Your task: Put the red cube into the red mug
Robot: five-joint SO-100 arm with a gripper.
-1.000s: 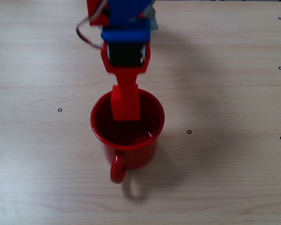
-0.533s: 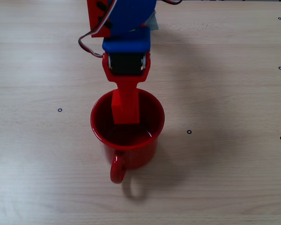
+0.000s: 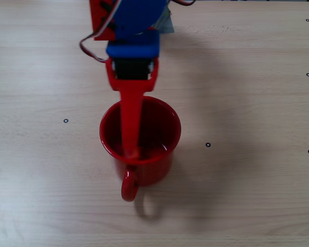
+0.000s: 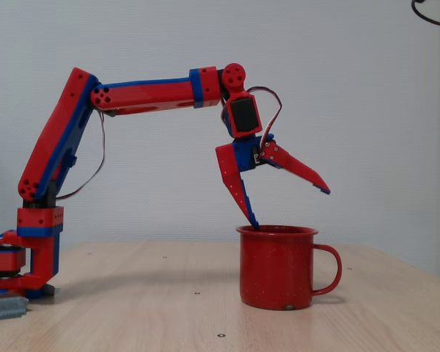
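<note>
Your red-and-blue pincer [image 4: 286, 207] hangs splayed wide over the glossy red enamel mug [image 4: 277, 266] on the pale wooden worktop [image 3: 247, 195], grasping nothing, so the small red cube, unseen, presumably lies inside.

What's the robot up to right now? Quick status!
Gripper open above the mug. Cube not visible, possibly inside. Nothing in the way.

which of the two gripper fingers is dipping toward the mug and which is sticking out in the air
The side view settles it: the finger on the arm's side points down at the red mug's rim; the other finger splays out above the handle side.
</note>
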